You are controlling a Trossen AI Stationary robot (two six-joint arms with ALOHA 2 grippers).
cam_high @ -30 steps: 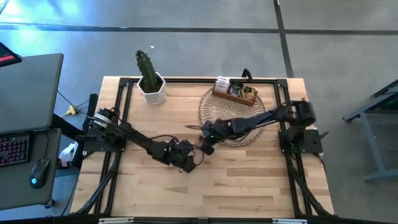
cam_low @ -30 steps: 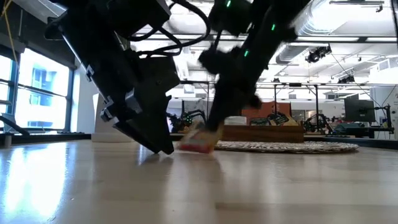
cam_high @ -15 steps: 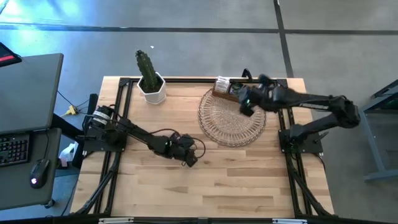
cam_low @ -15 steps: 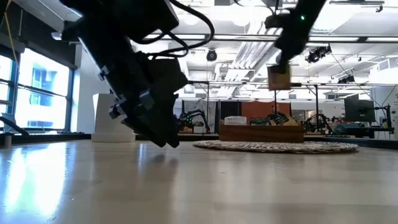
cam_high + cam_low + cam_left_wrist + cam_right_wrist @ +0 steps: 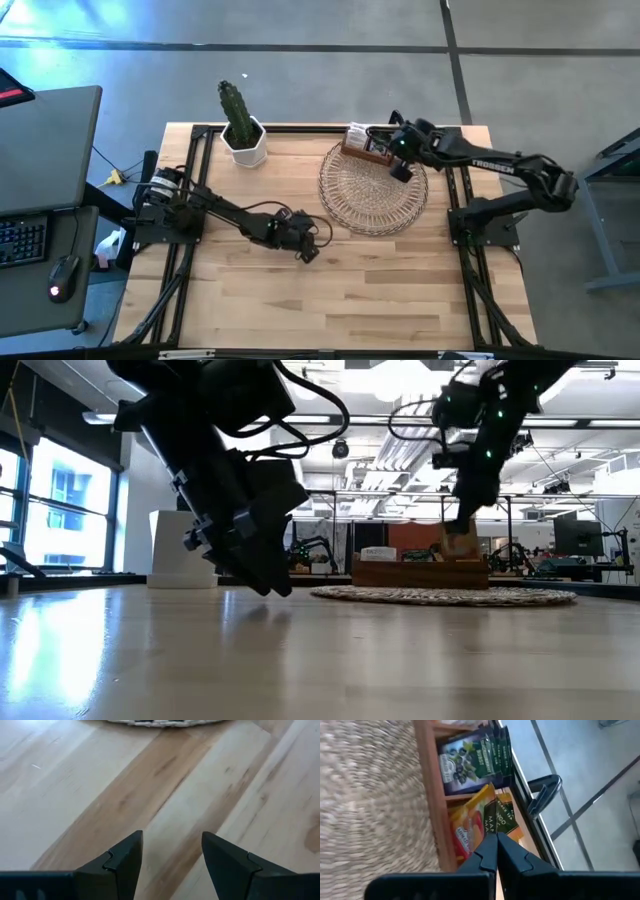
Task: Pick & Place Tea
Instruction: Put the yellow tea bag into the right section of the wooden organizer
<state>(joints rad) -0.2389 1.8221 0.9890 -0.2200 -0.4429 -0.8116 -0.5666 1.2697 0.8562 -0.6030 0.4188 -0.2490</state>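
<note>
Writing: white "TROSSEN" lettering on the right arm (image 5: pixel 490 164); sachet print too blurred to read
Tea: sachets (image 5: pixel 475 757) stand on edge in the box (image 5: pixel 377 148); dark ones with a blue-and-white picture in one compartment; orange, yellow and dark ones in the next
Box: on the mat's (image 5: pixel 372 190) far edge
Right gripper (image 5: pixel 496 851): fingers pressed together, over the orange sachets; whether it grips one cannot be told
Left gripper (image 5: pixel 171 855): fingers spread, nothing between them, low over bare table (image 5: pixel 350 290) near the mat
</note>
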